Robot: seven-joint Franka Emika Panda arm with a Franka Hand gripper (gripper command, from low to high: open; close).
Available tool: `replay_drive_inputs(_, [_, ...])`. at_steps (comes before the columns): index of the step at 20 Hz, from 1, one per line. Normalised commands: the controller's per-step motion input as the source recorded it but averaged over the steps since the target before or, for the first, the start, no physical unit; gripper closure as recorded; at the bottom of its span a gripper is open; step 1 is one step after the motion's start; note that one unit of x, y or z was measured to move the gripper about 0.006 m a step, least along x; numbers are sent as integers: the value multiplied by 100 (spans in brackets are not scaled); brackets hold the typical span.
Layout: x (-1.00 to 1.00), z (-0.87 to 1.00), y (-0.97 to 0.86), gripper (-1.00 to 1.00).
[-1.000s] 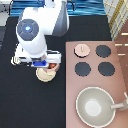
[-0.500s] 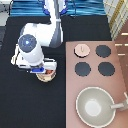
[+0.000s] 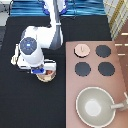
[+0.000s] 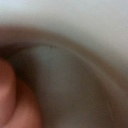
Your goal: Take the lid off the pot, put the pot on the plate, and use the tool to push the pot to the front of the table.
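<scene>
Lid: we see the lid (image 3: 82, 49) off, resting on the stove's upper-left corner.
Gripper: our gripper (image 3: 44, 71) sits directly over the pot (image 3: 48, 75); grip state we cannot tell.

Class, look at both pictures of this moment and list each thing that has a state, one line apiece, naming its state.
gripper: low over the pot, at the black table's middle
pot: uncovered, mostly hidden under the gripper
lid: off the pot, lying on the stove's burner nearest the exterior view's top left
sink: empty, beside the stove's burners
</scene>
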Motion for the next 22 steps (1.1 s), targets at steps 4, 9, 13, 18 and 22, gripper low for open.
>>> replay_drive_inputs(4, [-32,-3,-40,100])
replay_drive_inputs(9, [-24,-7,31,100])
replay_drive_inputs(13, [-2,0,57,100])
replay_drive_inputs(18, [-7,-10,12,100])
replay_drive_inputs(22, [-8,1,-23,100])
